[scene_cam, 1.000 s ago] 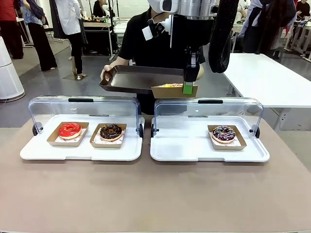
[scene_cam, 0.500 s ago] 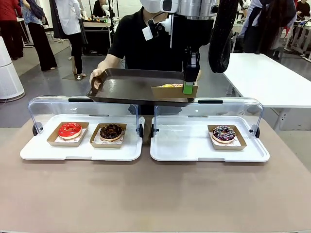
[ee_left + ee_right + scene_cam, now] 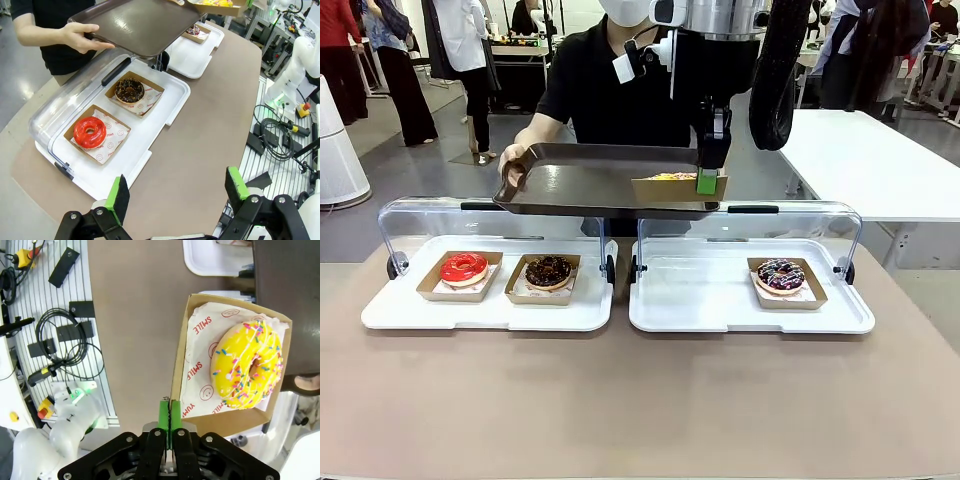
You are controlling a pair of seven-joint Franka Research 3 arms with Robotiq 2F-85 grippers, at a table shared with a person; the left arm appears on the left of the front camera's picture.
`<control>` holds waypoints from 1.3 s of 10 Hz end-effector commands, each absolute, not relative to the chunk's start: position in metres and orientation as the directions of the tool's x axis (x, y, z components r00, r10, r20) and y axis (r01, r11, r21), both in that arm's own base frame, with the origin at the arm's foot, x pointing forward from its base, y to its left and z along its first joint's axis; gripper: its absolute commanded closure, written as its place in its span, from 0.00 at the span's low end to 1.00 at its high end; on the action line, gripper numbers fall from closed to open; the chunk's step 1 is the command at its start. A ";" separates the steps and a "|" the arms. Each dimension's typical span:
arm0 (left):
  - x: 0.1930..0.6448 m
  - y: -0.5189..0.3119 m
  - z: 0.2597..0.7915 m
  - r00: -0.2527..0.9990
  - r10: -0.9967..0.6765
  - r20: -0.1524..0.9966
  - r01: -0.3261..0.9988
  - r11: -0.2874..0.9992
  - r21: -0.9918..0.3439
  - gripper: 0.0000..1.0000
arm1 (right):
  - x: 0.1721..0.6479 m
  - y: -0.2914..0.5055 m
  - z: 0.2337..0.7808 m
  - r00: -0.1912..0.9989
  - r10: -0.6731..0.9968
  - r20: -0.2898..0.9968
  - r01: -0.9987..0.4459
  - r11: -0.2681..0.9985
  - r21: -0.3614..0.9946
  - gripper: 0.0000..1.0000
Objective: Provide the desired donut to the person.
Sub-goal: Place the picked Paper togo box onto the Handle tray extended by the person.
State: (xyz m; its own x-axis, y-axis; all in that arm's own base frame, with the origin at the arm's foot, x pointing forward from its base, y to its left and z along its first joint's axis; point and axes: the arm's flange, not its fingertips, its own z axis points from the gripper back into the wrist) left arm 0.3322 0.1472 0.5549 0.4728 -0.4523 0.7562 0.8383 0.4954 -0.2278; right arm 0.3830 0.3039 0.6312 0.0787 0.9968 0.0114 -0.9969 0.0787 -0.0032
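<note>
The right fingers [image 3: 163, 416] are pinching the thin side wall of the light, likely floppy card box [image 3: 200, 407], holding the soft, smudge-prone yellow donut [image 3: 247, 365] level over the right end of the person's [image 3: 610, 90] brown tray [image 3: 580, 180] on the far side, while the left fingers [image 3: 118, 199] are hanging released above the worktop [image 3: 200, 140].

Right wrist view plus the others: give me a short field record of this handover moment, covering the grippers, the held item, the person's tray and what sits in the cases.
right gripper: shut on the wall of the cardboard box
box contents: yellow sprinkled donut
left gripper: open, holding nothing, above the table
person's tray: brown, held by a hand, raised above the cases
box versus tray: over the tray's corner; contact cannot be told
left case: red donut, chocolate donut
right case: dark sprinkled donut
</note>
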 end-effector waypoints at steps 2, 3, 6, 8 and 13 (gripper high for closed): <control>0.332 0.148 0.556 0.452 -0.446 0.773 0.849 0.481 -0.218 0.00 | 0.399 0.310 0.648 0.035 0.999 0.004 -0.996 0.035 -0.078 0.98; 0.332 0.148 0.556 0.452 -0.446 0.773 0.849 0.481 -0.218 0.00 | 0.413 0.313 0.658 0.011 1.000 0.004 -0.993 0.012 -0.115 0.98; 0.332 0.148 0.556 0.452 -0.446 0.773 0.849 0.481 -0.218 0.00 | 0.456 0.316 0.665 -0.107 0.993 0.038 -0.981 -0.100 -0.166 0.98; 0.332 0.148 0.556 0.452 -0.446 0.773 0.849 0.481 -0.218 0.00 | 0.491 0.312 0.655 -0.115 0.991 0.069 -0.981 -0.102 -0.168 0.98; 0.332 0.148 0.556 0.452 -0.446 0.773 0.849 0.481 -0.218 0.00 | 0.533 0.301 0.610 -0.084 0.991 0.105 -0.992 -0.073 -0.104 0.98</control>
State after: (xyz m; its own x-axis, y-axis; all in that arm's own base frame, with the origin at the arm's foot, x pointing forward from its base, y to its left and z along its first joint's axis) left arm 0.3322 0.1474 0.5550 0.4730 -0.4522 0.7562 0.8381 0.4956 -0.2279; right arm 0.5308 0.3006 0.6108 -0.0625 0.9956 0.0704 -0.9923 -0.0544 -0.1109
